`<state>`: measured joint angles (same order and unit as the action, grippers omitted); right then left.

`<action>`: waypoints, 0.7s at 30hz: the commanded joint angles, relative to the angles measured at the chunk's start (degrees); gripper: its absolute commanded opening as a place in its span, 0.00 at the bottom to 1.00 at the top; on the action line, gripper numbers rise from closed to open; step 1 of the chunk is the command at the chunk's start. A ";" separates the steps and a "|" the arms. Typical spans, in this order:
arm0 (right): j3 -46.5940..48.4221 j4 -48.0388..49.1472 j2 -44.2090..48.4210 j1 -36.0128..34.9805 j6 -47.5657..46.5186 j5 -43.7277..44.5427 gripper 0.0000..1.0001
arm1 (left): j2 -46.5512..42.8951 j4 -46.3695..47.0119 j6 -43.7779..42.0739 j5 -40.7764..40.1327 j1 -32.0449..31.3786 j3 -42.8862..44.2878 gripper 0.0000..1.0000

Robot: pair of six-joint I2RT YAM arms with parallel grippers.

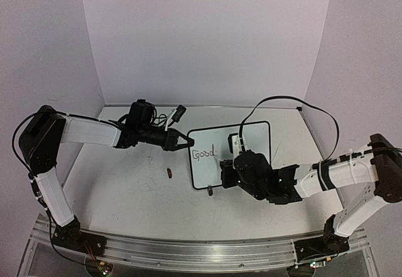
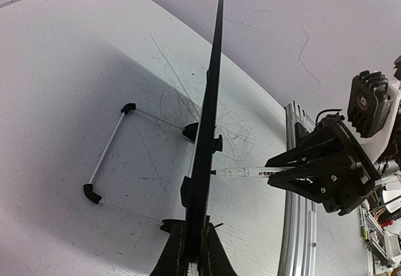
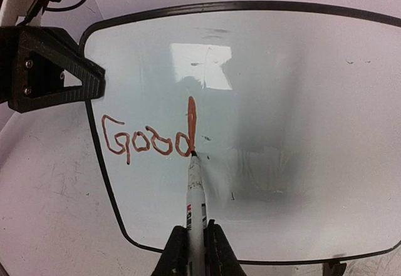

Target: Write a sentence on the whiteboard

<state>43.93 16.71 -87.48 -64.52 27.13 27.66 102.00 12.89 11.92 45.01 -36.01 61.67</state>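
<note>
Scuffed white worktop (image 1: 119, 195), plain walls behind. Mid-worktop the whiteboard (image 1: 256, 137) stands propped on its feet. The left tool (image 1: 187, 141) is clamped on its left rim, steadying it. The right tool (image 3: 195, 246) is closed on the marker (image 3: 196, 191), tip at the foot of the "d", seemingly in contact. So far the sentence (image 3: 148, 142) reads "Good" only.

Next move, as I judge it: lift, leave a word gap, keep the same baseline, and press lightly so the board doesn't tip back. Ample bare board to the right, with the right rim well off. A small dark cap (image 1: 171, 173) lies left of the board, clear of the stroke path.
</note>
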 commanded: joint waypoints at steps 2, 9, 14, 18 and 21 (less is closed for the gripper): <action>-0.94 -2.93 1.89 0.40 1.08 1.62 0.00 | -1.45 -3.39 -1.79 -3.08 -0.38 -0.94 0.00; -2.91 -2.10 12.23 -1.08 -2.60 -2.32 0.00 | -1.42 -3.58 -2.02 -3.53 -0.37 -1.08 0.00; -5.80 -0.51 15.61 0.97 -6.67 -1.72 0.00 | -1.28 -3.75 -2.25 -3.62 -0.36 -0.76 0.00; -4.42 0.57 14.01 1.39 -8.64 -4.27 0.00 | -1.35 -3.84 -2.30 -3.70 -0.39 -0.82 0.00; -3.79 0.14 13.41 1.43 -9.54 -4.13 0.00 | -1.36 -3.84 -2.34 -3.85 -0.38 -0.80 0.00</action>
<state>39.07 15.81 -72.96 -63.12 20.46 24.55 101.80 12.50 11.50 45.04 -36.07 61.67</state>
